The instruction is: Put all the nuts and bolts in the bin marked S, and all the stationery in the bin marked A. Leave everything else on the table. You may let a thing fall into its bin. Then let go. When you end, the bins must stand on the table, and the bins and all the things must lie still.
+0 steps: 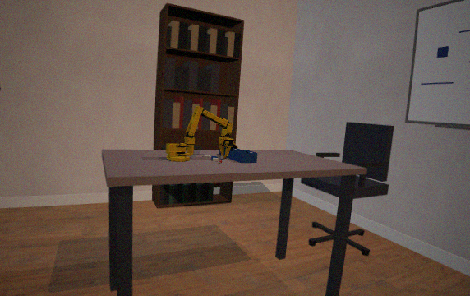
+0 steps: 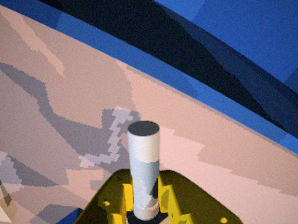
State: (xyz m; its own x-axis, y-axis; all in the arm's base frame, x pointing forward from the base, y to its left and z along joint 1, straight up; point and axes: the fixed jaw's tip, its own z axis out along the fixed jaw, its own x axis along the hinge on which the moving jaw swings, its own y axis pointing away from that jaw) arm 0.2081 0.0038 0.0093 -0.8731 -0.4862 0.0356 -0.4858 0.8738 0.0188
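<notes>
In the wrist view my gripper (image 2: 144, 188) is shut on a grey bolt (image 2: 144, 152). The bolt's shaft points forward out of the yellow jaws and its dark head sits between them. Just ahead is the wall and dark rim of a blue bin (image 2: 220, 3); its letter does not show. In the exterior view the gripper (image 1: 225, 154) hangs low over the table (image 1: 301, 164), right beside the left end of the blue bin (image 1: 245, 156). The bolt is too small to make out there.
Small loose things lie on the table left of the gripper, one blue and white and one reddish (image 1: 219, 162). A chair (image 1: 366, 156) stands at the table's right.
</notes>
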